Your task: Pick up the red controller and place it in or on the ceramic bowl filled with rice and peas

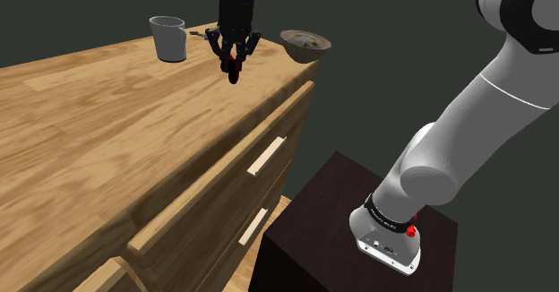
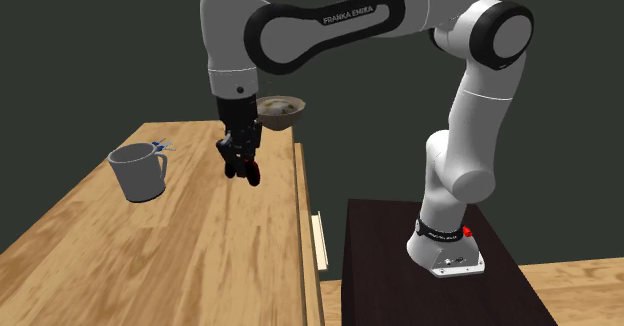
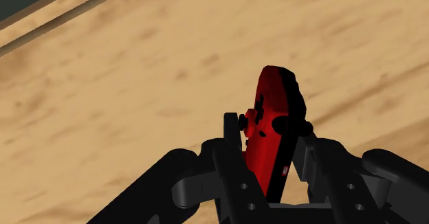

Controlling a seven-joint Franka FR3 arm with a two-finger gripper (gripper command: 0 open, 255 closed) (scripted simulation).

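Observation:
A red controller with a black back stands on edge between my black fingers, which clasp it on both sides. My gripper hangs over the far part of the wooden dresser top, holding the controller a little above the wood. In the second exterior view the gripper and the controller hang in front of the bowl. The bowl sits at the dresser's far corner, off to the shoulder view's right of the gripper.
A grey mug stands at the back of the dresser top, on the shoulder view's left of the gripper, with a small blue-tipped object behind it. The dresser's drawer fronts face the dark stand.

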